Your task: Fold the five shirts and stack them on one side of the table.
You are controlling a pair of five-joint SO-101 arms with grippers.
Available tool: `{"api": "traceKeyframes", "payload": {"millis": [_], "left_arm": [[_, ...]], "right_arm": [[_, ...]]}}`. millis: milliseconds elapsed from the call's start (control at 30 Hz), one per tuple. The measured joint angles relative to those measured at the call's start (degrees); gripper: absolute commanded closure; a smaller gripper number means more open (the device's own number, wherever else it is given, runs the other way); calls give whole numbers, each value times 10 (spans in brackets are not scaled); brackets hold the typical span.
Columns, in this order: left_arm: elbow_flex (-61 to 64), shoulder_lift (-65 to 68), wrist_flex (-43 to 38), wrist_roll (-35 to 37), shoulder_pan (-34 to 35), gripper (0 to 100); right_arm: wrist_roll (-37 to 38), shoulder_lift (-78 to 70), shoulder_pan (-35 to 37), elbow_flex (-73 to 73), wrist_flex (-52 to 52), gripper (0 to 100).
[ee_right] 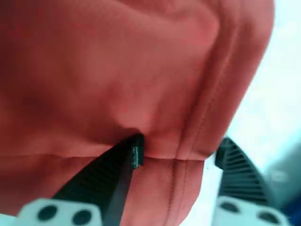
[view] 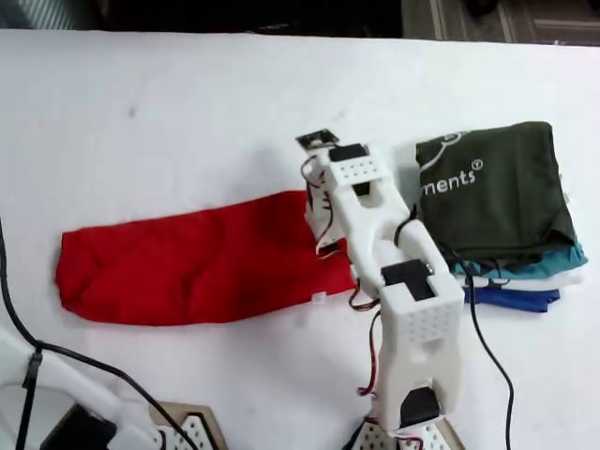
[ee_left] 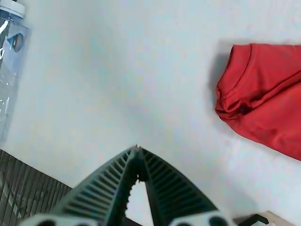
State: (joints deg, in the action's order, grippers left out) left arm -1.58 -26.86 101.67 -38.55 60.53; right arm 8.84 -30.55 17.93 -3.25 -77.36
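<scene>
Fingers (ee_right: 117,179) of the right gripper (ee_right: 181,150) are spread wide apart. The edge of the red shirt (ee_right: 117,70) sits between them. One finger touches the cloth at a seam, and the other is out past the shirt's edge.

From above, the right arm (view: 375,225) lies long and low over the table (view: 187,103). Its far end is at the right end of the red shirt. That shirt lies flat as a long strip across the middle and left of the table.

Just beside the right arm, on the right side, is a stack of folded shirts (view: 497,202) with a dark green one on top.

The left gripper (ee_left: 137,153) has its fingers pressed together at the tips. It hangs over bare table, well apart from the red shirt's other end. The left arm (view: 66,384) is tucked back at the near left corner. A clear bottle (ee_left: 9,70) is near that gripper too.
</scene>
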Motion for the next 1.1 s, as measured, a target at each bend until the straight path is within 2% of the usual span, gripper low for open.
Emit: {"api": "traceKeyframes", "payload": {"millis": [33,167,333,633,767,900,1100], "left_arm": [[5,-6,0,0,0,976],[26,-33,0,0,0,976],[35,-64,0,0,1,976],[35,-113,0,0,0,976],[35,-135,0,0,0,976],[35,-155,0,0,0,976],[35,-178,0,0,0,976]], "right_arm": [[0,0,0,-2,0,977],[7,-1,-11,-3,-2,981],[69,0,-33,-3,-55,979],[221,89,-155,-14,-87,980],[275,140,-176,-29,-127,980],[299,203,-120,-35,-195,980],[267,312,4,-13,-207,980]]}}
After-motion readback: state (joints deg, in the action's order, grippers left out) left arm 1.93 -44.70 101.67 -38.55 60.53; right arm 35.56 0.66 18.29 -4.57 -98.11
